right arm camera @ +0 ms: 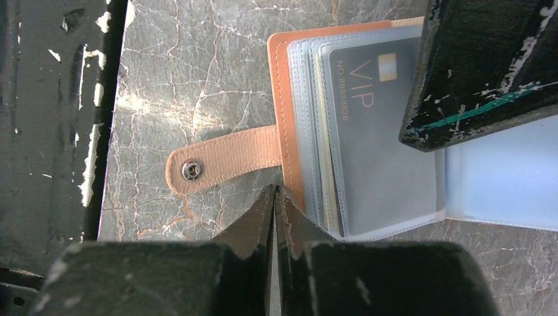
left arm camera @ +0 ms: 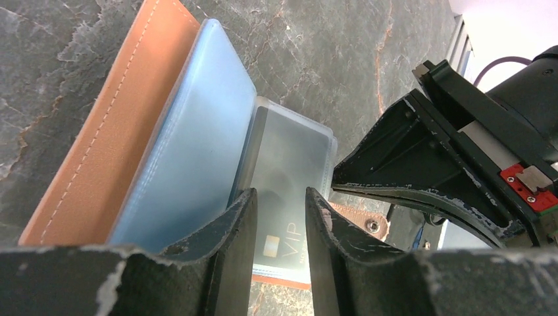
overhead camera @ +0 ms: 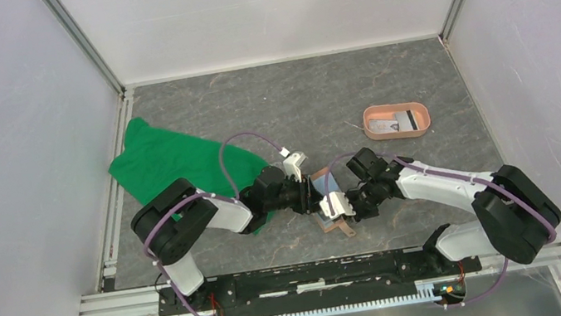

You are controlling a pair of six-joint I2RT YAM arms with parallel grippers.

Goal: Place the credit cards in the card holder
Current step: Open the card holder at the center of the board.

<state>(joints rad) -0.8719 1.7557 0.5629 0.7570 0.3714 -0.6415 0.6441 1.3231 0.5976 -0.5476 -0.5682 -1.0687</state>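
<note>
Right tool (right arm camera: pixel 274 192) closed, left tool (left arm camera: pixel 279 201) part-open, empty; card holder (right arm camera: pixel 281 85) (strap (right arm camera: pixel 224 158) points nearward)

The grey, marble-veined table (overhead camera: pixel 269 101) carries three things. A crumpled green cloth (overhead camera: pixel 169 162) lies at nine o'clock, reaching the left edge. A salmon-pink oval tray (overhead camera: pixel 427 116) sits at two o'clock, well apart from the cloth. The tan card holder (right arm camera: pixel 287 118) lies open at six o'clock, near the front edge, its snap strap (right arm camera: pixel 224 161) flat on the surface.
</note>
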